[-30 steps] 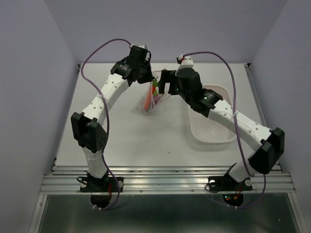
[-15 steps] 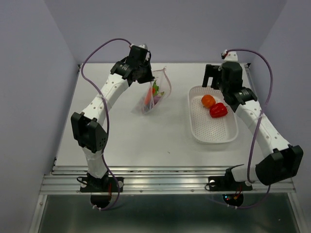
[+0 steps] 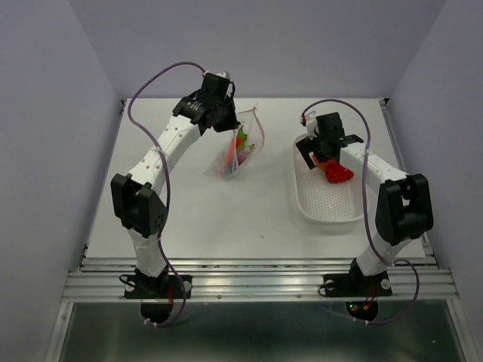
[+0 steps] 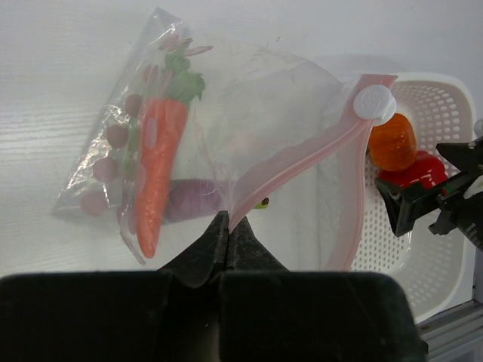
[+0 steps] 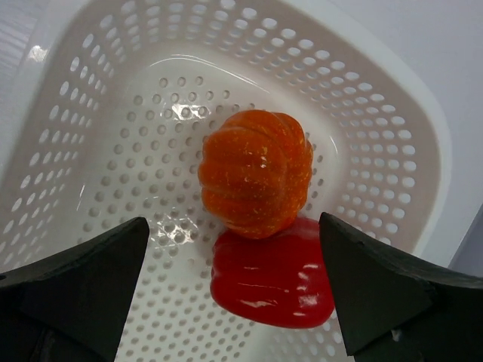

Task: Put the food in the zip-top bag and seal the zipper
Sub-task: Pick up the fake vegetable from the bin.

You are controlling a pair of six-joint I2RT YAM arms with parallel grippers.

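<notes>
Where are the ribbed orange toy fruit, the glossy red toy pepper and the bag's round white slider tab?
Ribbed orange toy fruit point(image 5: 255, 173): right wrist view, its middle.
Glossy red toy pepper point(image 5: 273, 280): right wrist view, its top face.
Round white slider tab point(image 4: 375, 102): left wrist view, its centre.

Robot lab test cell. Plain white table point(image 3: 196, 215) boxed by bare lavender walls point(image 3: 45, 113). Left arm point(image 3: 162, 151) and right arm point(image 3: 370, 170) bolted to aluminium rail point(image 3: 256, 280) at near edge. Purple cables point(image 3: 129, 109) loop off arms. Plastic toy produce point(image 5: 256, 173) in white basket point(image 3: 332, 207).
</notes>
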